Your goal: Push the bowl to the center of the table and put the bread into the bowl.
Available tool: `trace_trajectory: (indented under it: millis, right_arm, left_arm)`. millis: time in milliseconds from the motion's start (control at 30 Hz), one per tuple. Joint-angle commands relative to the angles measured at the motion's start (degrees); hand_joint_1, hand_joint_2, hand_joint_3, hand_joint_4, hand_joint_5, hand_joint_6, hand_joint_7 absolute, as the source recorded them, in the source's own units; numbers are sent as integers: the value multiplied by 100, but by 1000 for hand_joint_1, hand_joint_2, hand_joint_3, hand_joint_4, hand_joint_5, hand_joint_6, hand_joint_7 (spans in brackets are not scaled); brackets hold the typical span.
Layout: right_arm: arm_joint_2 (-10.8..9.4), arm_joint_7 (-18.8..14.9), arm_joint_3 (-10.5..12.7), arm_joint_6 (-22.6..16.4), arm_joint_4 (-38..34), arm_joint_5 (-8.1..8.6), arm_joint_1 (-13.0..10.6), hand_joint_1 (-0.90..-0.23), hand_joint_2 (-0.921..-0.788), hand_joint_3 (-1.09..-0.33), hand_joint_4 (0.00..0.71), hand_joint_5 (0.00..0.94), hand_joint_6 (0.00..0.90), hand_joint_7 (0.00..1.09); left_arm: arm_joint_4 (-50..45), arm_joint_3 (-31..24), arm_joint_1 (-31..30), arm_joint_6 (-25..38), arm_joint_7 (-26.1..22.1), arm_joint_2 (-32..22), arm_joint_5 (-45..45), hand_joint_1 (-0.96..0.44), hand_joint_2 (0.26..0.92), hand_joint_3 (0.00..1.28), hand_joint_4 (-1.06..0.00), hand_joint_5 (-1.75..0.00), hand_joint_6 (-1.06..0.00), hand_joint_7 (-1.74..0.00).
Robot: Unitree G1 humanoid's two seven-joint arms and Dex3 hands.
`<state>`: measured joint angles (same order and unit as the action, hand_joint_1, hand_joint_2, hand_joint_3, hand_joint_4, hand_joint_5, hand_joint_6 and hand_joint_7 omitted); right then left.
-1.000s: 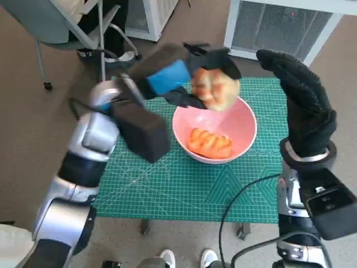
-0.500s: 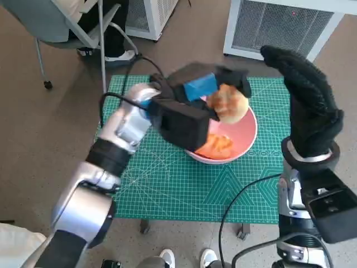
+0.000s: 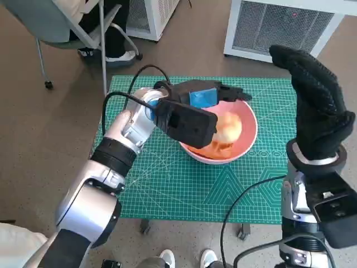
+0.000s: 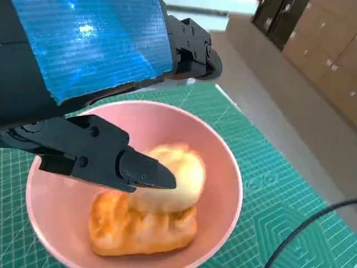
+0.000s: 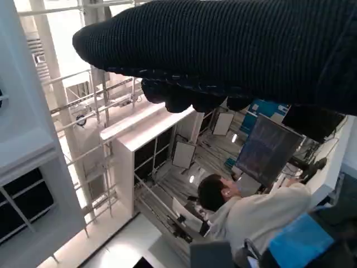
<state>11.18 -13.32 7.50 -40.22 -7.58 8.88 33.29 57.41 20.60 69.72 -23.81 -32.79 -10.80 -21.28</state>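
The pink bowl (image 3: 252,131) stands on the green cutting mat (image 3: 178,184), a little right of the table's middle. A pale round bread (image 3: 230,127) lies in it, on top of an orange bread (image 3: 216,149). My left hand (image 3: 209,95) hovers over the bowl's far-left rim with its fingers spread and nothing between them. In the left wrist view the round bread (image 4: 181,176) rests on the orange bread (image 4: 139,234) inside the bowl (image 4: 226,153), just below my left hand (image 4: 111,84). My right hand (image 3: 318,106) is held upright above the table's right edge, holding nothing.
A chair (image 3: 67,28) stands behind the table at the left, and white units (image 3: 279,28) stand at the back. A black cable (image 3: 245,195) hangs over the table's front right edge. Shoes (image 3: 167,258) show below the front edge. A person (image 5: 245,212) appears in the right wrist view.
My left hand carried the round bread down over the bowl and let it go; the bread now lies in the bowl. The right hand stayed raised.
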Motion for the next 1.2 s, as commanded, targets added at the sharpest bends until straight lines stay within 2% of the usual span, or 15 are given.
trace_trajectory:
  millis: [33, 200, 400, 600, 767, 967, 1100, 1200]
  right_arm:
    - [72, -11, 36, 162, 126, 84, -103, -597, -921, -725, 308, 0, 26, 693]
    - [89, -25, 64, 238, 205, 124, -80, -596, -921, -718, 308, 0, 29, 693]
    - [98, -20, 94, 268, 254, 144, -40, -595, -921, -714, 303, 0, 29, 690]
    - [76, 85, 136, 362, 328, 78, 26, -590, -921, -713, 298, 0, 31, 688]
    - [63, 181, 187, 458, 348, 37, 84, -590, -921, -712, 286, 0, 33, 687]
    - [15, 366, 190, 618, 428, -89, 127, -587, -921, -714, 271, 0, 33, 684]
    - [-9, 458, 153, 707, 483, -156, 137, -584, -921, -715, 269, 0, 33, 682]
    - [-23, 496, 119, 785, 531, -180, 148, -582, -921, -718, 269, 0, 33, 681]
  left_arm:
    - [-129, -369, -168, -303, 97, -123, 393, -421, 921, 73, 1, 1, -150, -59]
    - [-207, -815, -358, -552, 144, -158, 874, -440, 921, 86, 0, 0, -162, -61]
    - [-593, -1437, -663, -721, 120, -136, 1654, -432, 921, 142, -75, -30, -209, -80]
    - [-1396, -2002, -1156, -548, 224, 69, 2492, -384, 921, 235, -141, -49, -247, -109]
    - [-1891, -2297, -1574, -616, 507, 325, 2941, -419, 921, 316, -173, -51, -259, -139]
    - [-2564, -2477, -2095, -810, 767, 789, 3424, -446, 921, 419, -207, -8, -40, -608]
    - [-2931, -2482, -2317, -898, 787, 1016, 3651, -453, 921, 465, -217, -8, -10, -683]
    - [-3079, -2464, -2412, -859, 631, 1088, 3827, -464, 921, 486, -219, -8, -2, -704]
